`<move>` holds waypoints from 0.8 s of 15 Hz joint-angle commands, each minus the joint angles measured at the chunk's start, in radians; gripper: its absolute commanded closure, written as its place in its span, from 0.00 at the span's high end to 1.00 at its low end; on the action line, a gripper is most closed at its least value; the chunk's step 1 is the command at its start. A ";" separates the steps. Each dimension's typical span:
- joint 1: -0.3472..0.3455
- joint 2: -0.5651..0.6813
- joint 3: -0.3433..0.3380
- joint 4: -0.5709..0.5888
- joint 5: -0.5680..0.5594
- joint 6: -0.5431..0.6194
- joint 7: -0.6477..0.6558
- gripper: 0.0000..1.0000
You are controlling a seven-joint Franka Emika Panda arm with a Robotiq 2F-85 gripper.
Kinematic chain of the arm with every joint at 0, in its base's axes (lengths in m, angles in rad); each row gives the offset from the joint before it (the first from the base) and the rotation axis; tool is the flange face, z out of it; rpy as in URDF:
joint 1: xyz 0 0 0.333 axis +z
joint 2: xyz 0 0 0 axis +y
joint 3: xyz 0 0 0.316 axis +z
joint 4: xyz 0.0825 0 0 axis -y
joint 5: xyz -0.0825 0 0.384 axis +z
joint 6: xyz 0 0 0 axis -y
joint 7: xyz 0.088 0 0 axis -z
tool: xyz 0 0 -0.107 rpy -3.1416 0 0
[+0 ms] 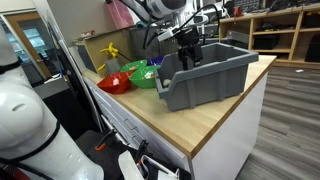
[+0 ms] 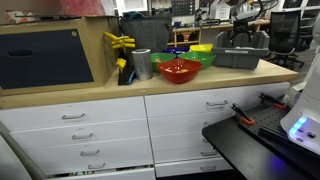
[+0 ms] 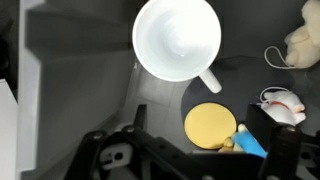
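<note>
Jaws spread wide, the gripper (image 1: 187,58) hangs over a gray bin (image 1: 215,85) near the countertop's end edge. Inside the bin is a white mug (image 3: 178,40), rigid, smooth and breakable, likely best taken by its rim or handle.

Noted a white mug (image 3: 178,38) and a flat yellow disc (image 3: 210,125), with a blue piece (image 3: 252,146), against a dark grey bin (image 1: 203,88). Saw a red bowl (image 1: 114,83), a green bowl (image 1: 143,76) and a black tool (image 1: 187,58). Found the bench (image 1: 200,126) in pale wood grain, its drawers (image 2: 90,120) plain white.
</note>
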 commanded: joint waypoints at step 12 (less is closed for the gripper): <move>-0.007 0.247 -0.014 0.174 0.007 0.218 -0.065 0.74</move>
